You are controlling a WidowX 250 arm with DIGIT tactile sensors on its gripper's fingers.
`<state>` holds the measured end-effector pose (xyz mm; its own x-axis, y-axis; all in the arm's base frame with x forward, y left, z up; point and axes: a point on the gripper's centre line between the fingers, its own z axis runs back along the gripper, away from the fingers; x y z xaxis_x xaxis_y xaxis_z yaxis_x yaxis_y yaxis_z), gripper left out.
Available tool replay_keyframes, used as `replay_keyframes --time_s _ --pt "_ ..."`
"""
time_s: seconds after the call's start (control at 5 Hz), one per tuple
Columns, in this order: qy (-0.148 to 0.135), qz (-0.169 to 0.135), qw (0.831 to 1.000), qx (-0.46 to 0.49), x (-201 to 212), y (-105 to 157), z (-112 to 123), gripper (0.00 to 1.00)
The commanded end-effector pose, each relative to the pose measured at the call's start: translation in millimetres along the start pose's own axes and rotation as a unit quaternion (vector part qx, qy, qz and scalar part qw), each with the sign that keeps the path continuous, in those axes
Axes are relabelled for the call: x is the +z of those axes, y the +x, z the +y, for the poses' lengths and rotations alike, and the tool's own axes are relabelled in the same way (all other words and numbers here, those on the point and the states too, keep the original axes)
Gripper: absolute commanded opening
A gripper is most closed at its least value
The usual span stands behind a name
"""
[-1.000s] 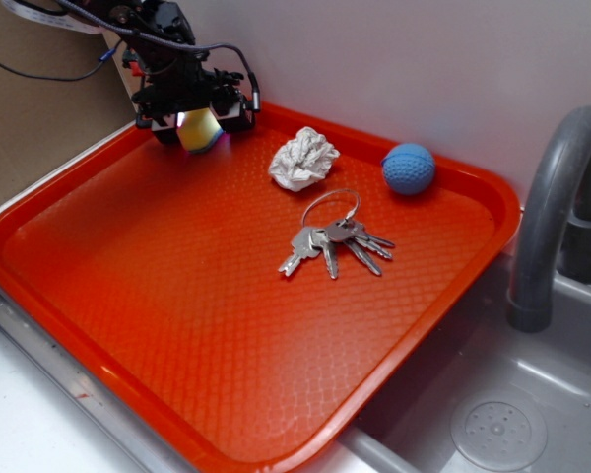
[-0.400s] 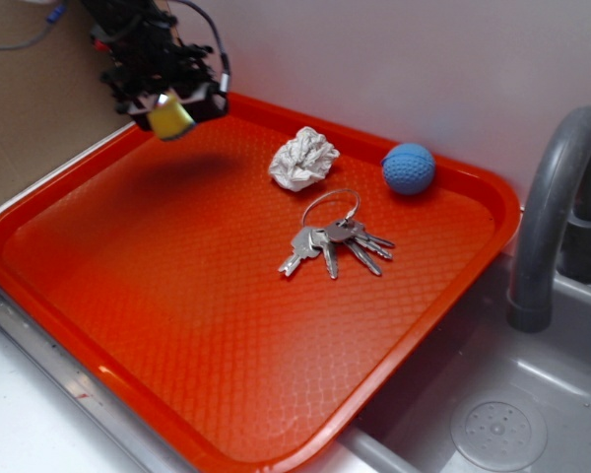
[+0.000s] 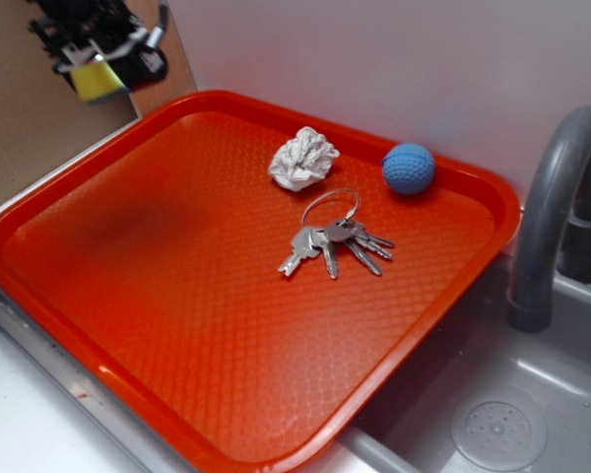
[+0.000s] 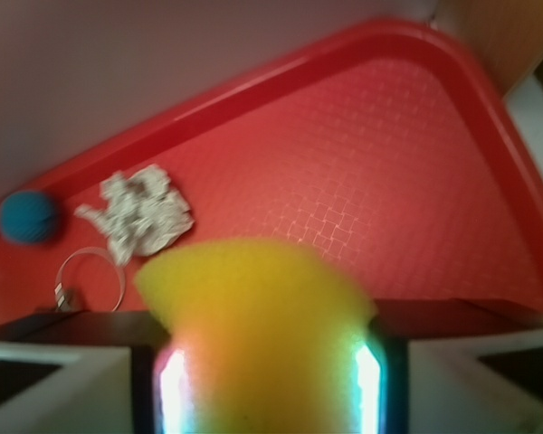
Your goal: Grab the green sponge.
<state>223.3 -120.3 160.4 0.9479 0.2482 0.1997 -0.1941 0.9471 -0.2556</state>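
At the upper left of the frame, the green sponge [image 3: 98, 79] is being held clamped in the gripper [image 3: 100, 71], clear above the red tray [image 3: 177, 325]. On the tray, a paper wad [image 3: 303, 159], a blue ball [image 3: 408, 168] and a key bunch [image 3: 333, 239] are being observed lying apart.

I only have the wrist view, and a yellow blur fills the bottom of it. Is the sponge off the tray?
Observer: Yes. The green sponge hangs in the end effector, in the air, clear of the tray.
Operator: Where am I over the tray?
Observer: Over its left part, in front of the brown board.
Operator: I see a wire ring here. What is on it?
Observer: A bunch of keys, lying flat mid-tray.
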Motion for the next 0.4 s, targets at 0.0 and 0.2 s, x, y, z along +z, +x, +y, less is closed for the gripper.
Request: replay_keyframes --time_s 0.0,0.2 --pt "-0.079 -0.060 0.989 -0.109 103 -27 -28 0.00" --pt "-0.114 -0.091 0.981 -0.131 125 -31 -27 0.00"
